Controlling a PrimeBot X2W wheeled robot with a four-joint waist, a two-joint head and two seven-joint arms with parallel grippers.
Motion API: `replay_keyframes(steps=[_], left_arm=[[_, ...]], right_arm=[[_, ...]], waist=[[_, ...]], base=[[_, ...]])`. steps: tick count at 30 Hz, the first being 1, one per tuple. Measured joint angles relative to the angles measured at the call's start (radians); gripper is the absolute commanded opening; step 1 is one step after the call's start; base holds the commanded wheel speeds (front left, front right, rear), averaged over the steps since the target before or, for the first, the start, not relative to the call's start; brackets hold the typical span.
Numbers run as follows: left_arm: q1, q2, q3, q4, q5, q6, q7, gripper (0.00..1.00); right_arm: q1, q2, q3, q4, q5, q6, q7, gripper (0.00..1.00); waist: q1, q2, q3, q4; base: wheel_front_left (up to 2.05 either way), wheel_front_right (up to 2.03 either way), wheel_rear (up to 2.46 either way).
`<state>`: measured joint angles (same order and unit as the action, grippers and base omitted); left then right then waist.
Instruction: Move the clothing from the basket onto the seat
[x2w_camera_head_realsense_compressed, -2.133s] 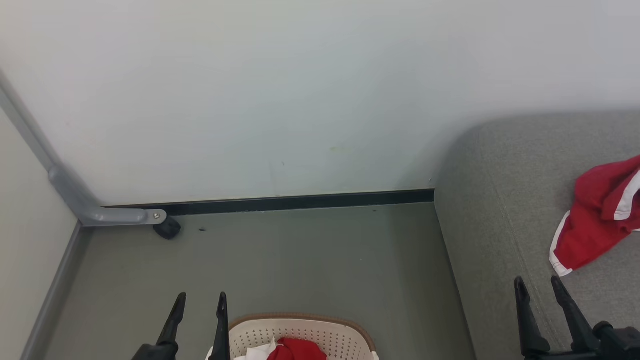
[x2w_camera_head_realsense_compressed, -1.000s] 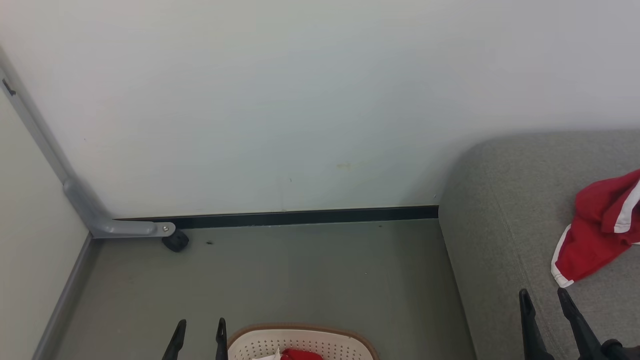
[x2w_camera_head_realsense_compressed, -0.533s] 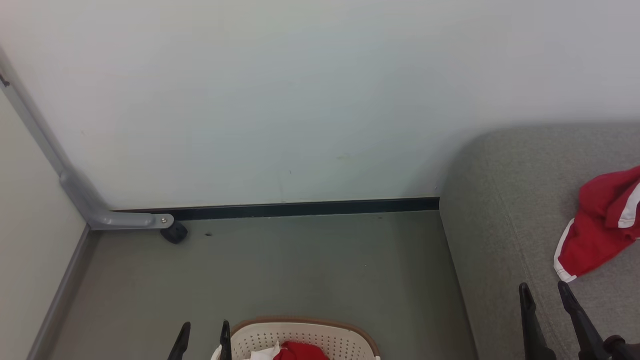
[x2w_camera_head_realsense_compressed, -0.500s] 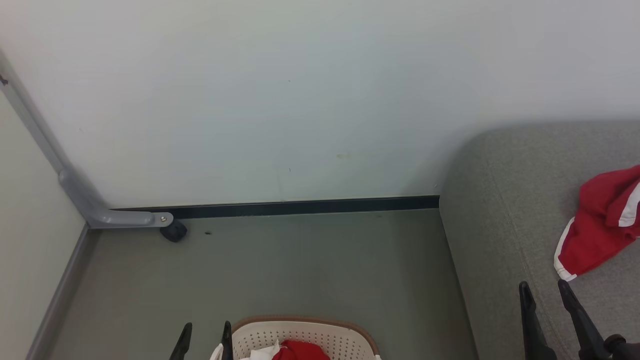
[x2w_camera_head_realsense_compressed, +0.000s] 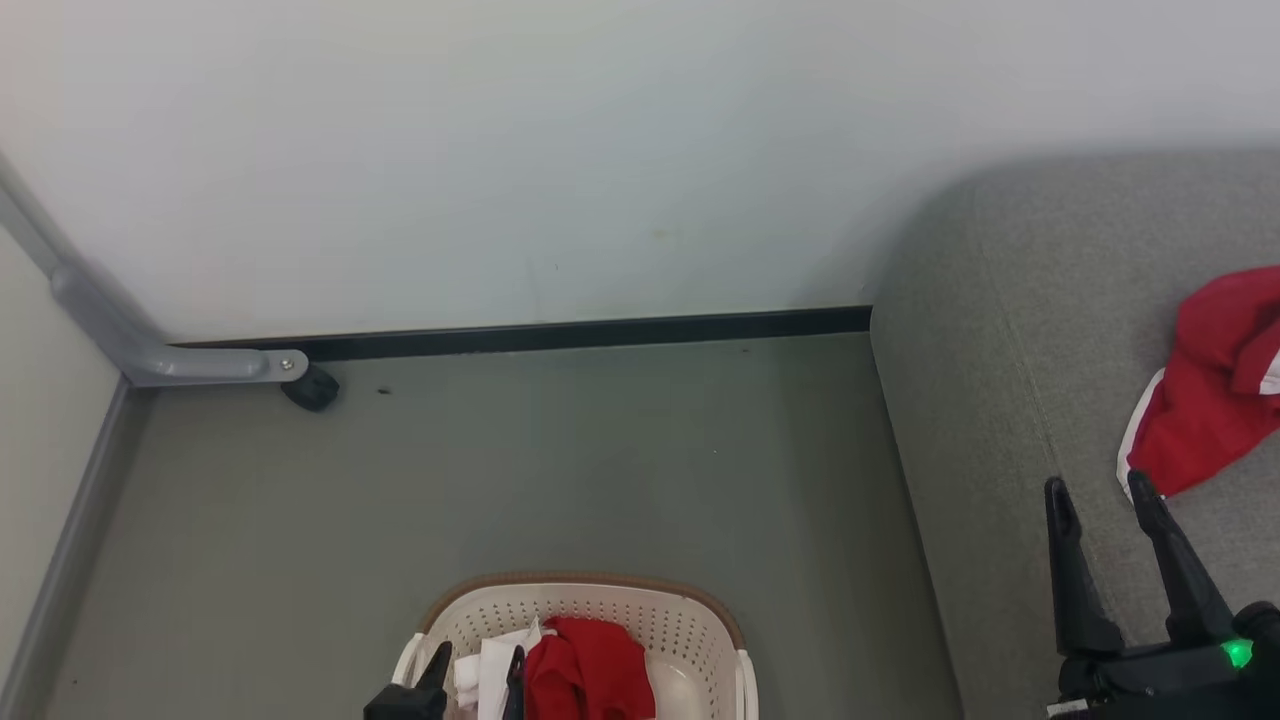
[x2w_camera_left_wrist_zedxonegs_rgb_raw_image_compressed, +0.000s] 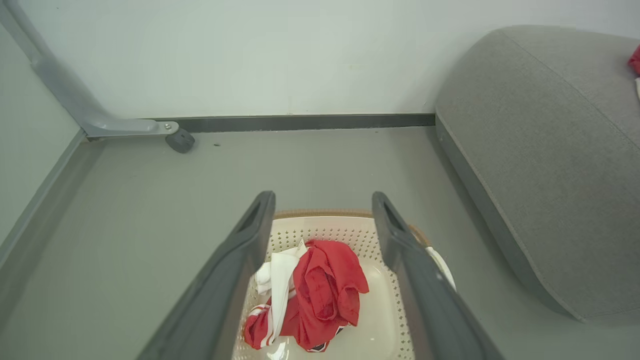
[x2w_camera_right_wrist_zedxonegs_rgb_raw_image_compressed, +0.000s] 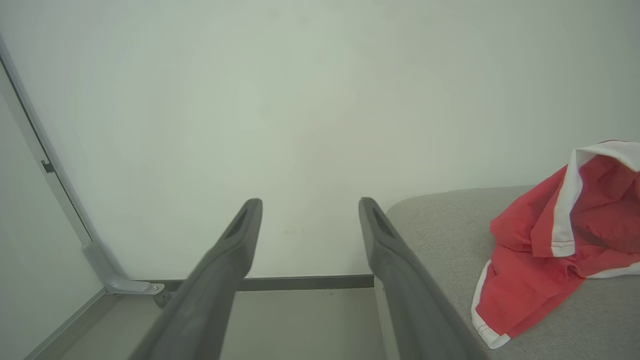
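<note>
Crumpled red white-trimmed fabric garment (x2w_camera_left_wrist_zedxonegs_rgb_raw_image_compressed: 320, 295) in oval cream perforated plastic basket (x2w_camera_head_realsense_compressed: 600, 608); left gripper (x2w_camera_left_wrist_zedxonegs_rgb_raw_image_compressed: 323, 197) above, jaws wide, empty. Second red garment (x2w_camera_head_realsense_compressed: 1210, 400) on grey fabric sofa cushion (x2w_camera_head_realsense_compressed: 980, 300), right gripper (x2w_camera_head_realsense_compressed: 1097, 482) just beside, jaws wide.

Head view high, angled down, left wrist close over basket (x2w_camera_left_wrist_zedxonegs_rgb_raw_image_compressed: 325, 231), right wrist facing wall (x2w_camera_right_wrist_zedxonegs_rgb_raw_image_compressed: 300, 100), all sharing seat (x2w_camera_head_realsense_compressed: 1000, 350)

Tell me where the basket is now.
The basket sits on the floor at the head view's bottom centre, left of the seat, the left gripper above its clothing.
</note>
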<state>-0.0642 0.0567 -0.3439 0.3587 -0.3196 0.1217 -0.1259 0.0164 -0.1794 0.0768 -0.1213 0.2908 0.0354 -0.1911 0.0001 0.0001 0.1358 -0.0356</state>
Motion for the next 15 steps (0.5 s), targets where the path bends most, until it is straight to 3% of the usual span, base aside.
replay_keyframes(steps=[15], left_arm=[[-0.225,-0.007,-0.087,0.23,-0.04,0.001,0.063,1.0]], right_arm=[[-0.14,-0.044,-0.013,-0.105,0.0,0.01,0.031,1.0]], waist=[[0.0001,0.0001,0.198,-0.044]], base=[[0.0,0.0,0.0]])
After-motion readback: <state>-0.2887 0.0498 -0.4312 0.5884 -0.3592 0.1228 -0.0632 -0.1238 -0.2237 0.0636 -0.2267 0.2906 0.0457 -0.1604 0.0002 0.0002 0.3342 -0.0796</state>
